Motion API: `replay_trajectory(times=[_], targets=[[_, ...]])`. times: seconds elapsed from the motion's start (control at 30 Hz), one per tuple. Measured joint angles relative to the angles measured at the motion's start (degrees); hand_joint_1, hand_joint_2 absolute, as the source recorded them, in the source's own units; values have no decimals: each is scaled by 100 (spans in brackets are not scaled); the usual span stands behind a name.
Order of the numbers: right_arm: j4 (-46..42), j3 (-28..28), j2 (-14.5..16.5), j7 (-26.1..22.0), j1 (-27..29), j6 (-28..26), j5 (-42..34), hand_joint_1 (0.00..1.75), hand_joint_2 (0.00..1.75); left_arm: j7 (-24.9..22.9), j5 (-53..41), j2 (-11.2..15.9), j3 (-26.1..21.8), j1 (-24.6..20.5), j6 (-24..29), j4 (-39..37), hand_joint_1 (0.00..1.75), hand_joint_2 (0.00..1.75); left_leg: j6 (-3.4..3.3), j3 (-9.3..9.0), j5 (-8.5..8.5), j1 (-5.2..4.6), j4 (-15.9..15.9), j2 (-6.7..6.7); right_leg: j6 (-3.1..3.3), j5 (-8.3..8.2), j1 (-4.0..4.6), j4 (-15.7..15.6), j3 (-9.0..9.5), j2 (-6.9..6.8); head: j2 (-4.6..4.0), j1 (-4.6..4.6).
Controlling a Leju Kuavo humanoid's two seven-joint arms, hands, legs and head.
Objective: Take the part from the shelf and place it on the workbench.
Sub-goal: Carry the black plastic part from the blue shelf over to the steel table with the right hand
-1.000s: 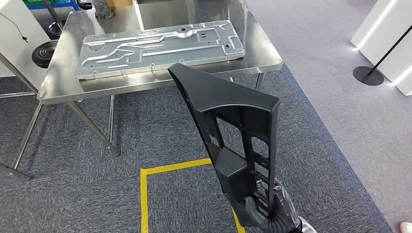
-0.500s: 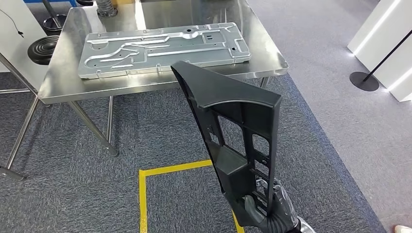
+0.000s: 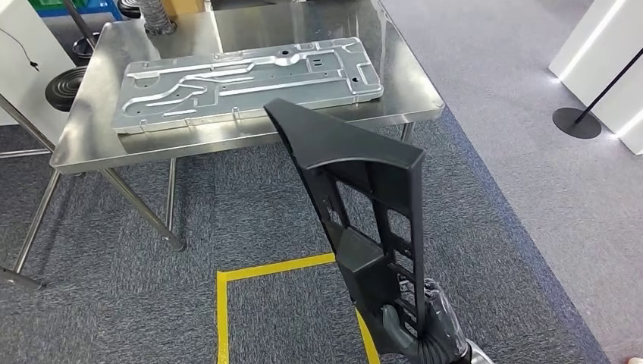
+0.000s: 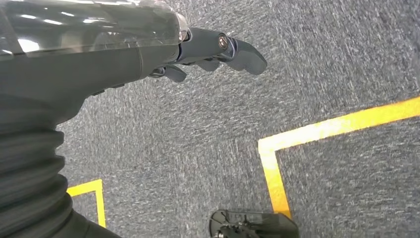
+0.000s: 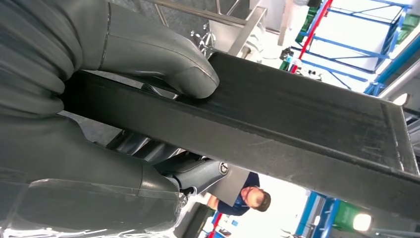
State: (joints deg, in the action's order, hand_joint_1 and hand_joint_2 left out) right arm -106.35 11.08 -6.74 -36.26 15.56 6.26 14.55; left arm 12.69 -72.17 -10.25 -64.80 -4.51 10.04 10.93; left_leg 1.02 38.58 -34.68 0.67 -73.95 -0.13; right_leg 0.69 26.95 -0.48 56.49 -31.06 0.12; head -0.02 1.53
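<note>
My right hand (image 3: 413, 330) grips the lower end of a long black plastic part (image 3: 362, 205) with ribbed cut-outs, which rises tilted toward the steel workbench (image 3: 83, 140). Its upper tip overlaps the bench's front edge in the head view. In the right wrist view the thumb (image 5: 158, 54) presses on the part's flat black face (image 5: 297, 119) and the fingers wrap beneath it. My left hand (image 4: 208, 52) hangs over the grey carpet with its fingers stretched out and nothing in them.
A large stamped metal panel (image 3: 243, 76) lies across the workbench top. Yellow floor tape (image 3: 250, 273) marks a square on the carpet before the bench. A black stanchion base (image 3: 576, 120) stands at the right. A person (image 5: 245, 198) is seen in the right wrist view.
The whole view has shifted slightly, the workbench sliding left and down in the picture. The black part stays held in my right hand at about the same place.
</note>
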Motion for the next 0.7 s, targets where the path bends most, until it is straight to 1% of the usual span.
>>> replay_trajectory(times=[0.03, 0.07, 0.1, 0.13, 0.17, 0.2, 0.27, 0.3, 0.33, 0.37, 0.43, 0.47, 0.5, 0.53, 0.57, 0.6, 0.63, 0.67, 0.7], targets=[[-17, -1, -1, 9, 14, -15, 2, 175, 175, -1, -6, 1, 1, 2, -7, -1, 0, 175, -4, -45, 187, 1, 174, 0, -7, 23, 2, 6, 27, 8, 0, 0], [-41, -1, -2, 15, 26, -28, 10, 175, 175, -3, -13, 1, 3, 0, -13, -1, 0, 175, -17, -183, 437, 1, 531, 0, -20, 52, 3, 15, 61, 15, 0, 0], [-69, -2, -3, 20, 34, -40, 25, 175, 175, -10, -23, 2, 7, -3, -17, -1, 0, 175, -40, -348, 639, -2, 918, -1, -38, 84, 7, 27, 88, 20, 0, 0], [-100, -6, -5, 27, 40, -54, 43, 175, 175, -20, -34, 2, 11, -11, -21, -1, 0, 175, -66, -490, 771, -11, 1250, -3, -63, 114, 17, 45, 105, 26, 0, 0], [-133, -14, -6, 39, 47, -71, 61, 175, 175, -32, -45, 0, 19, -22, -25, -1, 0, 175, -93, -573, 825, -19, 1450, -6, -91, 135, 24, 57, 108, 29, 0, 0], [-171, -29, -8, 54, 58, -88, 74, 175, 175, -43, -54, -2, 27, -31, -27, -1, 0, 175, -121, -601, 809, -30, 1523, -10, -123, 146, 30, 63, 103, 31, 0, 0], [-261, -81, -14, 82, 87, -112, 83, 175, 175, -53, -64, -9, 43, -45, -23, -2, 0, 175, -182, -605, 807, -30, 1562, -13, -191, 164, 26, 59, 103, 31, 0, 0], [-305, -113, -22, 91, 105, -118, 86, 175, 175, -57, -68, -12, 51, -49, -20, -2, 0, 175, -215, -621, 812, -22, 1587, -13, -226, 201, 20, 99, 96, 27, 0, -1], [-347, -146, -32, 97, 123, -121, 89, 175, 175, -62, -72, -16, 62, -57, -16, -2, 0, 175, -247, -639, 818, -11, 1613, -10, -261, 290, 14, 238, 38, 24, 0, -1], [-381, -178, -43, 103, 143, -122, 92, 175, 175, -69, -75, -24, 74, -67, -14, -2, 0, 175, -274, -656, 821, -1, 1633, -6, -293, 436, 3, 513, -92, 20, 0, -2], [-416, -240, -67, 106, 187, -122, 95, 175, 175, -87, -76, -42, 98, -85, -14, -2, 0, 175, -307, -666, 804, -6, 1636, 0, -343, 775, -14, 1326, -529, 17, 0, -2], [-420, -268, -82, 108, 207, -121, 95, 175, 175, -98, -76, -50, 104, -88, -14, -3, 0, 175, -313, -673, 793, -8, 1635, 1, -359, 854, -23, 1649, -725, 16, 1, -1], [-420, -300, -101, 109, 223, -117, 92, 175, 175, -113, -77, -57, 110, -91, -14, -3, 0, 175, -315, -686, 780, -9, 1634, -1, -366, 813, -27, 1766, -826, 16, 1, -1], [-420, -335, -121, 109, 228, -108, 83, 175, 175, -133, -77, -64, 115, -97, -14, -3, 0, 175, -311, -710, 764, -9, 1633, -5, -362, 638, -30, 1619, -797, 15, 1, -1], [-420, -372, -138, 109, 222, -92, 69, 175, 175, -154, -77, -72, 119, -105, -14, -3, 0, 175, -303, -743, 743, -9, 1633, -10, -348, 385, -30, 1262, -659, 13, 1, -2], [-419, -414, -152, 107, 206, -62, 53, 175, 175, -174, -76, -84, 122, -117, -13, -3, 0, 175, -290, -773, 721, -10, 1633, -14, -324, 151, -26, 826, -475, 9, 0, -2], [-415, -454, -161, 105, 181, -21, 35, 175, 175, -186, -74, -96, 125, -132, -10, -3, 0, 175, -268, -795, 698, -21, 1625, -18, -293, -15, -12, 443, -312, 6, 0, -2], [-409, -490, -166, 102, 154, 27, 19, 175, 175, -190, -71, -106, 126, -146, -5, -3, 0, 175, -244, -804, 680, -30, 1623, -19, -263, -88, 3, 211, -214, 5, 0, -2], [-401, -524, -170, 99, 128, 74, 4, 175, 175, -190, -66, -117, 126, -154, 2, -3, 0, 175, -213, -804, 668, -36, 1626, -19, -232, -85, 20, 118, -178, 7, 0, -2]])
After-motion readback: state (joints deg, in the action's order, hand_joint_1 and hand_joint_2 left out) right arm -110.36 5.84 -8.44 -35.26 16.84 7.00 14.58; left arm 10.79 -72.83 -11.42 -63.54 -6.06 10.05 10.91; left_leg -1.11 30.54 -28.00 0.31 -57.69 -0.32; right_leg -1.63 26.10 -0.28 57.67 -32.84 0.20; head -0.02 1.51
